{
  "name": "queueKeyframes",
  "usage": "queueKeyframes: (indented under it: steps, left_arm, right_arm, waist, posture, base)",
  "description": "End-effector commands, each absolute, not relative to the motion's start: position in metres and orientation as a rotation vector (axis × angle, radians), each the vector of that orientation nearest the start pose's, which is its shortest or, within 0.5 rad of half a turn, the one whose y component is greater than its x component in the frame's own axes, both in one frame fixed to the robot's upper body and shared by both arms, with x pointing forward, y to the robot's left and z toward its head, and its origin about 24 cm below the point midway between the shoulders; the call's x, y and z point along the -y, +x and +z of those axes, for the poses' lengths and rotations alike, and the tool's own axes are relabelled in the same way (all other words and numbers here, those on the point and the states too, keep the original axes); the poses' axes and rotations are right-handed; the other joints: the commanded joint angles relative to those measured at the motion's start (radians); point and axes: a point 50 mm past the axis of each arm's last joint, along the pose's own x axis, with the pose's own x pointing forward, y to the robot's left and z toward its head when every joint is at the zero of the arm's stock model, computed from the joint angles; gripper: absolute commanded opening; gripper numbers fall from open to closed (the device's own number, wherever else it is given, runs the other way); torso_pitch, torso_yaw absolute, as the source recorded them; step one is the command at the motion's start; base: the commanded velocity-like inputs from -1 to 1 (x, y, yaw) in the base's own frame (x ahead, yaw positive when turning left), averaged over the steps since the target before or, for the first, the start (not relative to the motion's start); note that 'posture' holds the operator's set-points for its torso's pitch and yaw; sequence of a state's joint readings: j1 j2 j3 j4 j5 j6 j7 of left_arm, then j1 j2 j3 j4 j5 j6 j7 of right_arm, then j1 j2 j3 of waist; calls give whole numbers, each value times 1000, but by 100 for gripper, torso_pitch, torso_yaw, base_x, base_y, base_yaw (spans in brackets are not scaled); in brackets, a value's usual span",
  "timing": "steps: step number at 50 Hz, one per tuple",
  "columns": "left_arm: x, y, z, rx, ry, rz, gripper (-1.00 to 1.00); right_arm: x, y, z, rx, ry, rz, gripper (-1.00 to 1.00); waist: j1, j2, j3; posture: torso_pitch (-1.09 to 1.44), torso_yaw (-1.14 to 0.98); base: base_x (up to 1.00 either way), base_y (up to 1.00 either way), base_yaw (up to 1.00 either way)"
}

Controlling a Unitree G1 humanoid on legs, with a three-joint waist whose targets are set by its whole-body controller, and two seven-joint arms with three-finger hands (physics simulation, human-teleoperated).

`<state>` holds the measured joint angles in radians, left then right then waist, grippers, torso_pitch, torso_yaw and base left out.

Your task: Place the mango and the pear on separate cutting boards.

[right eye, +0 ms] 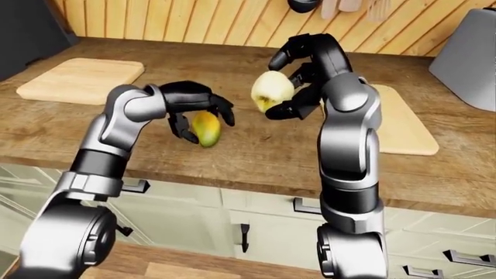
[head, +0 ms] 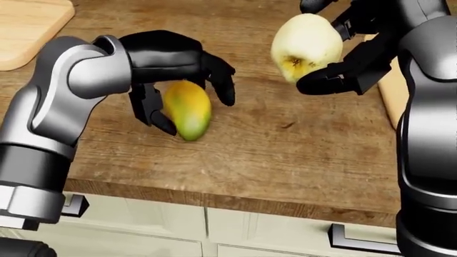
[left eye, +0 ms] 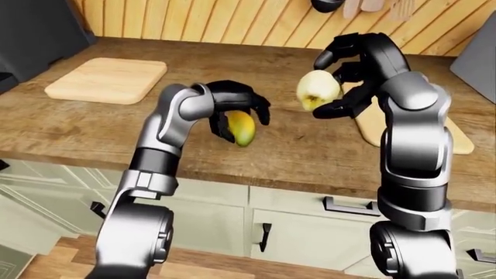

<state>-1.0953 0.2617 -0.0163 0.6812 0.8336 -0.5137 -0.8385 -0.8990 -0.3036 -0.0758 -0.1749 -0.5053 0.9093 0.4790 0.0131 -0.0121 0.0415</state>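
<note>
A yellow-green mango (head: 187, 110) lies on the wooden counter (head: 285, 155). My left hand (head: 196, 113) arches over it, thumb against its left side and fingers curled down past its right side. The pale pear (head: 307, 45), with a brown spot on its lower side, hangs in the air above the counter with my right hand (right eye: 273, 87) shut on it. One light wooden cutting board (left eye: 109, 80) lies at the left of the left-eye view. A second cutting board (right eye: 395, 125) sits just right of my right arm, partly hidden by it.
A grey appliance (right eye: 469, 58) stands at the right edge of the counter and a dark one (left eye: 31, 29) at the top left. Utensils (left eye: 372, 6) hang on the slatted wall. Cabinet drawers with dark handles (left eye: 349, 206) run below the counter edge.
</note>
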Motion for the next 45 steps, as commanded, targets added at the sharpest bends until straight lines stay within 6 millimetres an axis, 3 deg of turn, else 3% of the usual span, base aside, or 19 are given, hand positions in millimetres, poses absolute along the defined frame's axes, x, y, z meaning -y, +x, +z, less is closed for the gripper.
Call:
queueKeyframes:
  steps: [1,12,14,16,19,22,27,40,42,45]
  left_arm:
    - [-85,377,253,455,1447,-816,4]
    - [-84,373,246,464,1449,-830,-7]
    - [-84,373,251,484,1441,-817,-26]
    - [-84,371,257,505,1434,-805,-69]
    - [-84,368,263,527,1425,-788,-100]
    - [-83,366,270,559,1419,-771,-100]
    - [-84,352,302,738,1391,-657,-100]
    - [-94,346,333,826,1355,-550,-100]
    - [-95,346,334,829,1352,-548,-100]
    - [-94,346,335,833,1351,-546,-100]
  right_arm:
    - [175,325,300,182,-557,-37,-100]
    - [176,324,300,181,-557,-37,-100]
    - [176,323,301,181,-559,-39,-100]
    - [176,321,303,184,-559,-39,-100]
    - [177,320,303,184,-559,-40,-100]
    - [178,320,303,183,-559,-41,-100]
    - [181,316,302,183,-559,-45,-100]
    - [186,313,305,180,-521,-70,-100]
    - [186,314,305,178,-518,-69,-100]
    - [186,314,304,174,-517,-70,-100]
  waist:
    - [0,-2,-34]
    - [-1,1,-35]
    - [-1,1,-36]
    - [0,0,-36]
    - [0,0,-34]
    - [-1,0,-32]
    - [-1,-2,-29]
    - [0,2,-22]
    - [-6,13,-48]
    - [-9,21,-47]
  posture:
    - [0,0]
    - [0,0]
    - [0,0]
    - [0,0]
    - [0,0]
    - [0,0]
    - [0,0]
    - [0,0]
    - [0,0]
    - [0,0]
  base:
    - [0,0,0]
    - [0,0,0]
    - [0,0,0]
    - [0,0,0]
    - [0,0,0]
    - [0,0,0]
    - [0,0,0]
    - [0,0,0]
    - [-30,0,0]
    - [-32,-4,0]
